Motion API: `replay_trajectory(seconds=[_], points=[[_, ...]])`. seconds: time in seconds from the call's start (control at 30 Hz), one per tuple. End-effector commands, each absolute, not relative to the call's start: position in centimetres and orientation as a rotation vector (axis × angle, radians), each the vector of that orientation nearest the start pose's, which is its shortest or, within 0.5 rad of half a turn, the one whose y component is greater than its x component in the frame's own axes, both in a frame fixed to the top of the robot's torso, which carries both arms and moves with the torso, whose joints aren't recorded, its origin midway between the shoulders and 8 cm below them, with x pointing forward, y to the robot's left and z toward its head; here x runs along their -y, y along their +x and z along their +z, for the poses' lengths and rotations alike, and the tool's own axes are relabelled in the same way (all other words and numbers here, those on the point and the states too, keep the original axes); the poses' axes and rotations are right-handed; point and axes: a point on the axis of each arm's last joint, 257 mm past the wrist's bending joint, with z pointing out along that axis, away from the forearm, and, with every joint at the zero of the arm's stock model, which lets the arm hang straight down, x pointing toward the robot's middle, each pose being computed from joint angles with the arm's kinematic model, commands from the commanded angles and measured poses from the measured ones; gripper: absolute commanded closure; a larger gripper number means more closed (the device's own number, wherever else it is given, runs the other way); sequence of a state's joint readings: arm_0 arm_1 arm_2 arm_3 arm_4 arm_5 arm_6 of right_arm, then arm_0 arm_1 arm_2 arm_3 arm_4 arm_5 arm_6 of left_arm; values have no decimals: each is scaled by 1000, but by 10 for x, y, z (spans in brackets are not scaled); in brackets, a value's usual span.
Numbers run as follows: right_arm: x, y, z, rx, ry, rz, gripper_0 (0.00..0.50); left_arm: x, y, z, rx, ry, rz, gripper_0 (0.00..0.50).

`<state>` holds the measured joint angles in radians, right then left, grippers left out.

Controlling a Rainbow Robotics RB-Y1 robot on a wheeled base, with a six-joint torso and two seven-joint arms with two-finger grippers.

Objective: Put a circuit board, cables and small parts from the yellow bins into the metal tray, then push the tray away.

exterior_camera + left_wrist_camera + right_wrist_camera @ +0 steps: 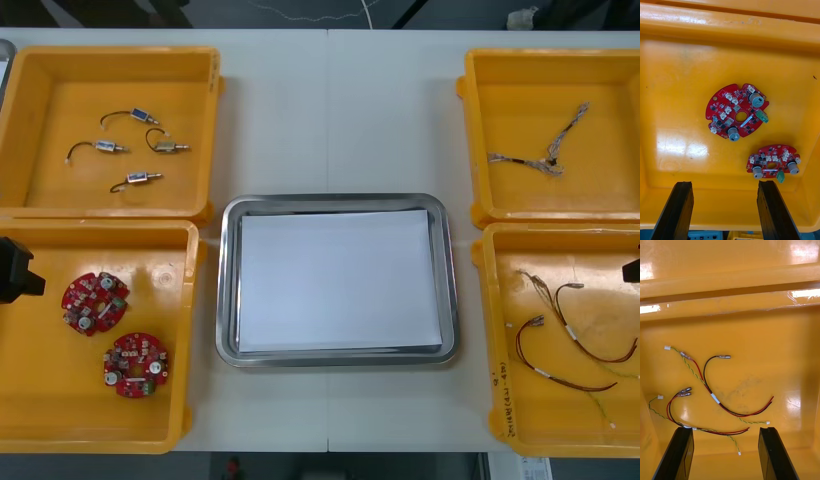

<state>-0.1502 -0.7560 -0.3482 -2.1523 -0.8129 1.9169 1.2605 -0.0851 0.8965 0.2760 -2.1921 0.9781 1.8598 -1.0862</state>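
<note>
Yellow plastic flanks the desk: two bins stand at each side, and the metal tray sits between them, its shiny rim framing a white inside. The left claw hangs over the near left bin, released, its two black fingers standing well apart above the bin's floor. In the front view a black part of that arm shows at the bin's outer edge. Beyond the fingers lie two round red circuit boards, one farther off and the other nearer, just ahead of one finger. The two boards lie near each other but apart, flat on the floor. The far left bin holds four small metal parts, each with a short wire tail, scattered apart from one another. The right claw hangs over the near right bin, likewise released, fingers apart. Beyond them lie two red and yellow cables with black strands. One curves across the middle of the floor. The other lies close by one fingertip, its thin twisted tail running across the gap between the fingers. The far right bin holds a twisted cable with loose ends, lying toward the bin's middle.
</note>
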Motion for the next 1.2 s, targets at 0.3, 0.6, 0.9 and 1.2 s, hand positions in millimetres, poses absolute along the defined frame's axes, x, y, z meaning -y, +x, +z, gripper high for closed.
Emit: replay_trajectory(seconds=[0.3, 0.6, 0.9, 1.2], points=[[393, 374, -158, -2670, 57, -71, 0, -389, 349, -168, -2739, -158, 13, 0], [393, 374, -158, -2670, 57, -71, 0, -389, 349, -168, -2739, -158, 13, 0], [393, 374, -158, -2670, 57, -71, 0, -389, 349, -168, -2739, -158, 13, 0], [393, 374, -158, -2670, 57, -71, 0, -389, 349, -168, -2739, -158, 13, 0]])
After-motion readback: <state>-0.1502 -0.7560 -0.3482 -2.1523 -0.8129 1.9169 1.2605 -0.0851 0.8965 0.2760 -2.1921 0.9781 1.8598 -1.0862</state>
